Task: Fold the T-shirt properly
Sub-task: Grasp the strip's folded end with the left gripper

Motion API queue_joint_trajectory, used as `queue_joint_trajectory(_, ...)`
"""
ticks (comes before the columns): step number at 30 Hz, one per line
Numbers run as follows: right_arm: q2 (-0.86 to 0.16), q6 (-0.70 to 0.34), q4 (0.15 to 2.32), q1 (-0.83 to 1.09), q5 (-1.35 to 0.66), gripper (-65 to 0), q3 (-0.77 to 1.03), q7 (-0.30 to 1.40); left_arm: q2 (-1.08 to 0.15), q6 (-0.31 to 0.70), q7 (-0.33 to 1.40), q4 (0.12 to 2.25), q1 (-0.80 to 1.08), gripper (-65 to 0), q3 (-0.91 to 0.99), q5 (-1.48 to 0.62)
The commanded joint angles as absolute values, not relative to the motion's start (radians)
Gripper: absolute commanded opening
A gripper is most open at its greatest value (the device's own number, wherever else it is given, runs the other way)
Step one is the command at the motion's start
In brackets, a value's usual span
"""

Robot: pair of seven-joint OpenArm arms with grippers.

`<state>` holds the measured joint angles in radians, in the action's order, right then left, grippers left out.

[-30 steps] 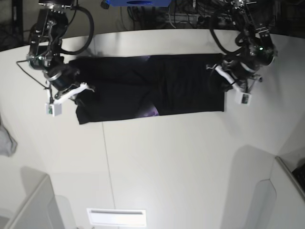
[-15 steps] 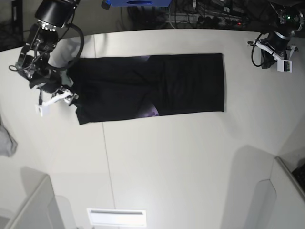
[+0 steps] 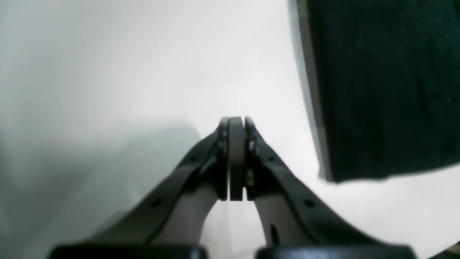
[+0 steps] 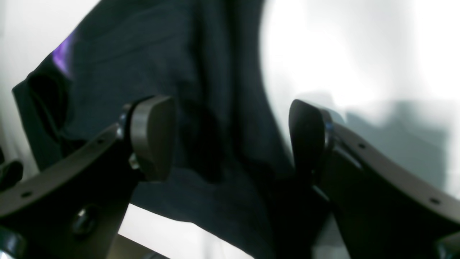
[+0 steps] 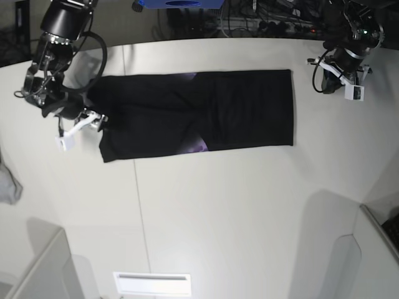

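The black T-shirt [image 5: 199, 112] lies flat on the white table as a long folded band, with bits of purple print [image 5: 198, 146] showing at its front edge. My right gripper [image 5: 95, 122] hovers at the band's left end. In the right wrist view it [image 4: 230, 140] stands open with nothing between the pads, and the dark cloth [image 4: 201, 72] lies beneath. My left gripper [image 5: 326, 65] sits off the band's far right corner. In the left wrist view it [image 3: 236, 124] is shut and empty, with the T-shirt's corner [image 3: 381, 90] to its right.
A small grey cloth [image 5: 7, 187] lies at the table's left edge. Pale box-like shapes stand at the front left [image 5: 37, 268] and front right [image 5: 368, 249]. Cables and a blue object [image 5: 181, 4] crowd the space behind the table.
My right gripper opened and drew back slightly left off the shirt's end. My left arm moved away from the right end toward the back right corner. The shirt stayed put.
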<state>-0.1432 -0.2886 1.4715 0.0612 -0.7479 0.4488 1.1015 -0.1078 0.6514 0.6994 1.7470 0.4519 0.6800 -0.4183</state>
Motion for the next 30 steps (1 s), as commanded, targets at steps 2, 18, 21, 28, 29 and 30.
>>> queue_joint_trajectory(2, -0.157, -0.292, 1.471, 0.067, -0.751, -20.4, 0.429, 1.098, -0.117, 0.628, 0.679, 1.764, 0.438, -65.0, 0.656, -0.435)
queue_joint_trajectory(18, -0.157, -0.294, 1.468, 0.097, -0.746, -20.4, 0.306, 1.098, -0.094, 0.579, 0.679, 1.724, 0.329, -65.0, 0.496, -0.226)
queue_joint_trajectory(21, -0.157, -0.294, 1.445, 0.090, -0.746, -21.6, 0.308, 1.098, -0.093, 0.579, 0.679, 1.722, 0.326, -65.0, 0.492, -0.229)
queue_joint_trajectory(28, -0.160, -0.297, 1.345, 0.065, -0.746, -49.7, 0.306, 1.046, -0.093, 0.579, 0.680, 1.684, 0.285, -65.0, 0.490, -0.226)
queue_joint_trajectory(29, -0.160, -0.297, 1.345, 0.062, -0.746, -52.1, 0.306, 1.030, -0.093, 0.579, 0.682, 1.681, 0.275, -65.0, 0.489, -0.220)
queue_joint_trajectory(30, -0.160, -0.297, 1.345, 0.062, -0.746, -54.2, 0.306, 1.015, -0.093, 0.579, 0.682, 1.673, 0.271, -65.0, 0.479, -0.219)
